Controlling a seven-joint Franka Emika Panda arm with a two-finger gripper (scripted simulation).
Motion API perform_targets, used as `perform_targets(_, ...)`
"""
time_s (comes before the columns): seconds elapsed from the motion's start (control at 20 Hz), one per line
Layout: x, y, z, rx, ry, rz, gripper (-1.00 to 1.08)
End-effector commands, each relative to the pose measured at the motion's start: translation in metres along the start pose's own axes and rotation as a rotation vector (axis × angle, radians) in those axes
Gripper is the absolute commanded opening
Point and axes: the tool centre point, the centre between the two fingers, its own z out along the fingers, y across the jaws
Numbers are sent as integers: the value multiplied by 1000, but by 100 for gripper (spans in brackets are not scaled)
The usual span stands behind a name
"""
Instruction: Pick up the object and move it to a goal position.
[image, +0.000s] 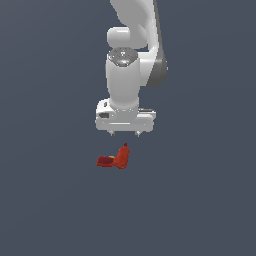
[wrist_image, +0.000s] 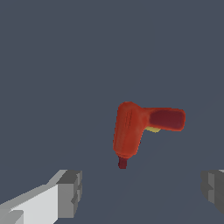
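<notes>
On the flat grey floor (image: 50, 210) we see open room on every side: from the exterior view's left across to its right nothing stands on the surface but the object (image: 114, 159), and the same plain grey runs out to all four edges of the picture with no wall, rim or seam that we can make out.

At the left of the exterior view the floor is bare. Toward the middle lies the object, a small red and orange L-shaped thing. Its darker red handle points to the exterior view's left, and its orange body angles up to a small dark tip. The white arm (image: 131, 60) comes down from the top edge, and the gripper (image: 124, 134) hangs just above the object, apart from it, with the object's tip near the space below its fingers. The object is narrower than the gripper's white body. To the right the floor is bare again.

In the wrist view we see the gripper (wrist_image: 142, 190) with its fingers (wrist_image: 70, 192) spread wide apart and nothing between them. The object (wrist_image: 129, 131) lies beyond them on the grey floor (wrist_image: 52, 65), untouched, roughly in line with the gap.
</notes>
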Motion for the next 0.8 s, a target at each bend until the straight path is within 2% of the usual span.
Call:
perform_targets(0.0, 0, 0, 0, 0, 0, 0, 108)
perform_targets(0.35, 5, -12, -10, 0, 15, -31, 108)
perform_targets(0.75, 6, -7, -5, -9, 19, -65, 108)
